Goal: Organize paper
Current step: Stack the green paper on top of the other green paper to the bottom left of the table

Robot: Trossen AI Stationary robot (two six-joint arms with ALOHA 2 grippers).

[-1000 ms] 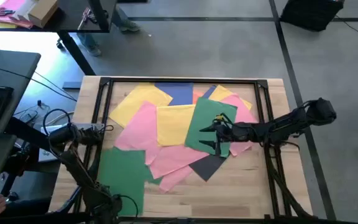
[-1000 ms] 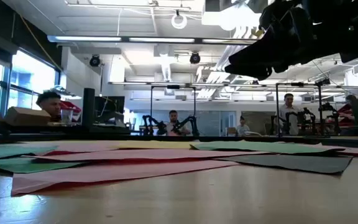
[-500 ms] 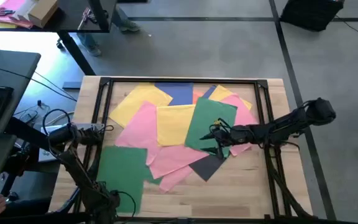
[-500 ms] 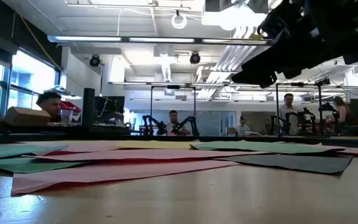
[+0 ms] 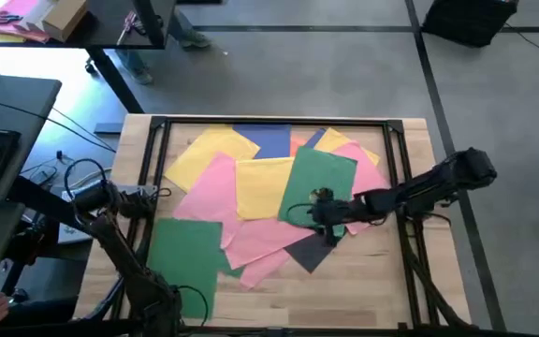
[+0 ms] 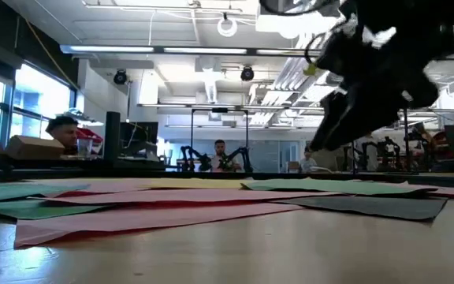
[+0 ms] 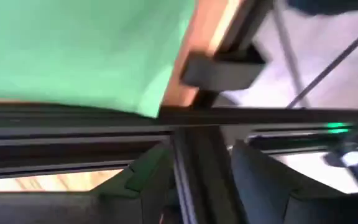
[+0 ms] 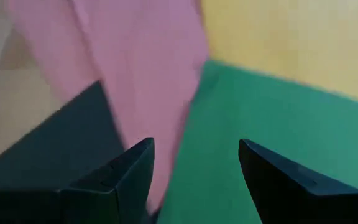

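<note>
**Where the green sheet lies under the right end effector**

While the green sheet (image 5: 318,187) lies mid-bench among the overlapping paper (image 5: 251,192), long axis roughly 1-to-7 o'clock, the right end effector (image 5: 299,213) hovers at its 7 o'clock corner, fingers apart, empty. Left end effector (image 5: 162,193) waits at 8 o'clock, far off.

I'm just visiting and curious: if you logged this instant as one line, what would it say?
task: organize paper | right end effector: open, over the centre green sheet | left end effector: waiting at table's front-left corner | paper: scattered, overlapping
</note>
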